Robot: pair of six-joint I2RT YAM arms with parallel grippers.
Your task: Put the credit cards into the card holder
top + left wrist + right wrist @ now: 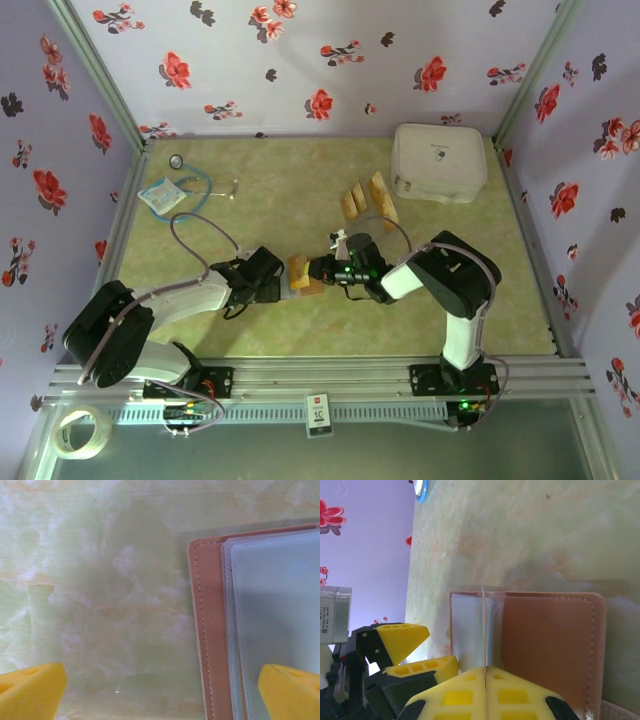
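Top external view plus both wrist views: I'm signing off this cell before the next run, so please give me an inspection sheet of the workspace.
Surface: green marbled table, no spill seen.
Job's things: card holder lies open between the grippers; one credit card stands edge-on at its clear sleeves; loose credit cards lie beside the white case.
Clutter: stethoscope, packet, white case, tape roll off the table.
Grippers: left gripper open, one finger over a sleeve; right gripper shut on the credit card.
Cables: grey cable loops above the left arm.
Surroundings: floral walls.
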